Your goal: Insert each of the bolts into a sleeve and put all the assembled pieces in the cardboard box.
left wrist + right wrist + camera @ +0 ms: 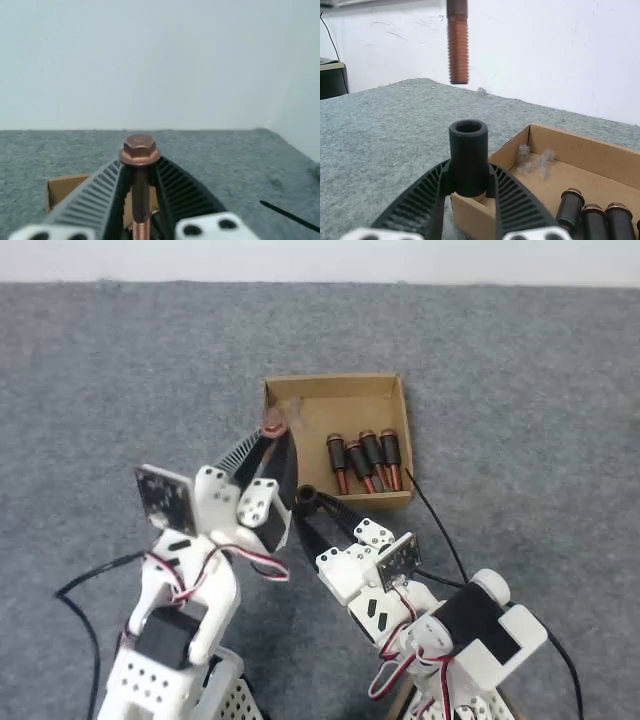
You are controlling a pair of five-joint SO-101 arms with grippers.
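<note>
right wrist view: sleeve (468,157) upright in right gripper (468,171), bolt (457,42) above.

On grey felt-covered bench (520,390): open brown cardboard box (335,386). In its right half, side by side: four black-sleeved copper bolts (365,460). Over left wall: copper hex bolt (272,423). Below it, apart, before near-left corner: black cylindrical sleeve (306,497).

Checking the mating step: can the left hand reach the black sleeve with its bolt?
Probably yes: the copper threaded bolt hangs above the upright black cylindrical sleeve, slightly off its open mouth, nothing between them.
</note>
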